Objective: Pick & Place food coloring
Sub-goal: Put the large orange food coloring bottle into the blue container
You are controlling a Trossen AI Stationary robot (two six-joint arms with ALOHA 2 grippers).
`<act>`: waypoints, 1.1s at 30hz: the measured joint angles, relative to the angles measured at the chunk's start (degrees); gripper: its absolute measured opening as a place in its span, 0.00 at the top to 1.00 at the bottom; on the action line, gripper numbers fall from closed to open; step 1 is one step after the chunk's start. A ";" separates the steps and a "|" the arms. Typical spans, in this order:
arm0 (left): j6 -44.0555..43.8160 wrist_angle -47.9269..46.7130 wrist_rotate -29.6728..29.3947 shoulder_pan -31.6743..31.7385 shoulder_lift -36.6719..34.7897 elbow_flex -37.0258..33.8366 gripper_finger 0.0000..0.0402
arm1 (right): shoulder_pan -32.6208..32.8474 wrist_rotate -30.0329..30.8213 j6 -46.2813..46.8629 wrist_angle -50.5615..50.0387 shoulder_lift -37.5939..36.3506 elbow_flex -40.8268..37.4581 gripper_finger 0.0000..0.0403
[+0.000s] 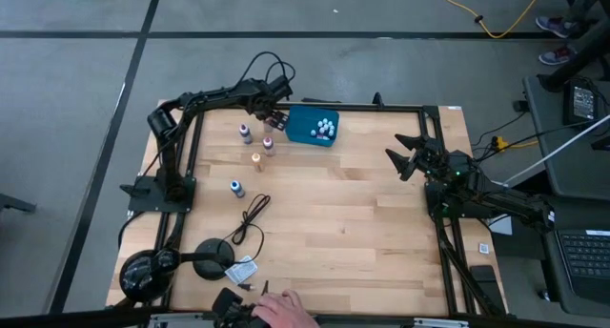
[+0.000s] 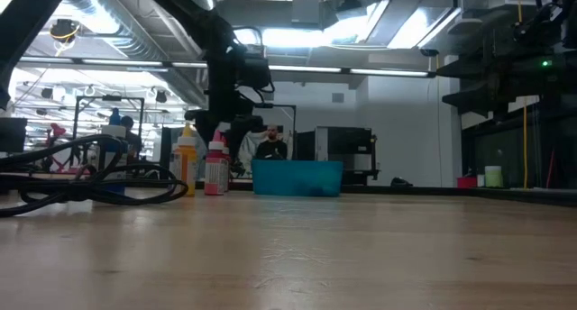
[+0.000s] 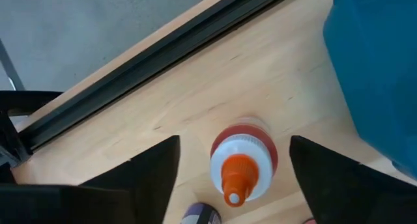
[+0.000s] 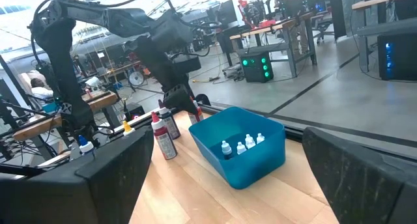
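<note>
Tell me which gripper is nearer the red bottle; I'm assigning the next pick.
Left. The left gripper hangs open right over the red bottle beside the teal tray; the right gripper waits across the table.

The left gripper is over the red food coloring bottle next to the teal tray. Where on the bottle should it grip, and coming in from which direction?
Probably from straight above, closing on the body just under the white cap. The red bottle stands upright, and the left gripper is already open with a finger on either side of it. The teal tray and the purple bottle stand close by, so a side approach looks cramped.
</note>
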 joint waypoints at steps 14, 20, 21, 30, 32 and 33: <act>-1.49 -0.04 0.02 -0.05 0.00 0.00 0.59 | 0.00 0.00 -0.06 0.00 0.00 0.00 0.03; -1.57 0.12 1.10 -0.05 -0.17 0.04 0.70 | -0.02 -0.01 0.02 0.02 0.00 0.00 0.03; -1.58 0.11 1.40 -0.05 -0.17 0.05 0.70 | 0.00 -0.01 0.00 0.00 0.00 0.00 0.03; -1.47 -3.24 4.95 -0.15 0.00 4.17 0.68 | -0.02 0.00 0.01 0.00 0.00 0.00 0.03; -0.96 -4.27 5.88 -0.10 0.00 6.34 0.69 | -0.02 -0.01 -0.04 0.01 0.00 0.00 0.03; -0.69 -4.97 6.09 -0.09 0.00 7.69 0.70 | 0.00 0.01 -0.04 0.00 0.00 0.00 0.03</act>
